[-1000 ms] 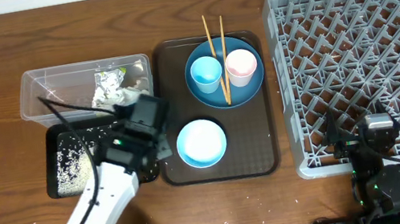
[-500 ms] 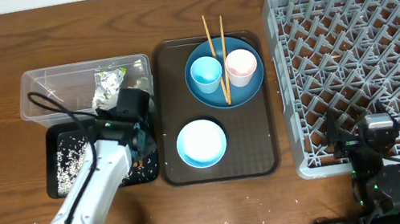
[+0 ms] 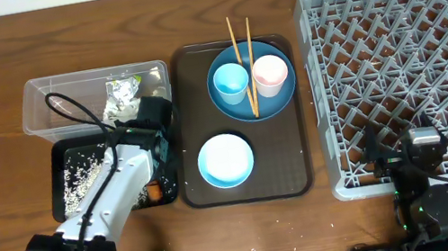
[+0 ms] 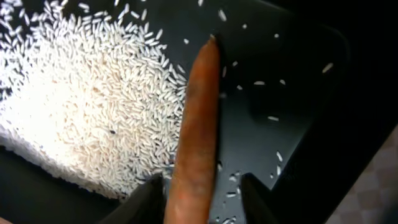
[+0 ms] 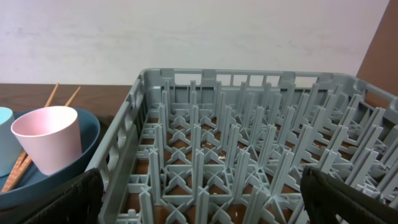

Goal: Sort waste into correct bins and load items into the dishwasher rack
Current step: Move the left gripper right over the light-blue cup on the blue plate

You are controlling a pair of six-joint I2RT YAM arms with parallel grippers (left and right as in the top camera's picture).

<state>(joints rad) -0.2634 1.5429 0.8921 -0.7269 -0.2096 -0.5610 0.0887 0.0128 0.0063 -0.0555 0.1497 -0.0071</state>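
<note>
A small orange carrot (image 4: 196,124) lies in the shallow black tray (image 4: 292,93), next to a heap of white rice (image 4: 81,112). My left gripper (image 4: 202,199) is open around the carrot's near end, with a gap on the right finger's side. In the overhead view the gripper (image 3: 155,160) is over the black tray (image 3: 65,157), and the carrot (image 3: 154,192) lies at the tray's right end. The clear tub (image 3: 47,100) holds the tissue (image 3: 117,113) and the wrapper (image 3: 122,89). My right gripper (image 5: 199,199) is open and empty at the grey rack's (image 5: 249,124) front edge.
The brown serving tray (image 3: 291,169) holds the blue plate (image 3: 279,98) with the light blue cup (image 3: 230,81), the pink cup (image 3: 270,72) and the chopsticks (image 3: 235,42), plus the white-blue bowl (image 3: 225,160). The rack (image 3: 415,66) stands at the right.
My left arm has come down over the black tray. The carrot now shows lying in the black tray, free of the fingers. The right arm has not moved.
</note>
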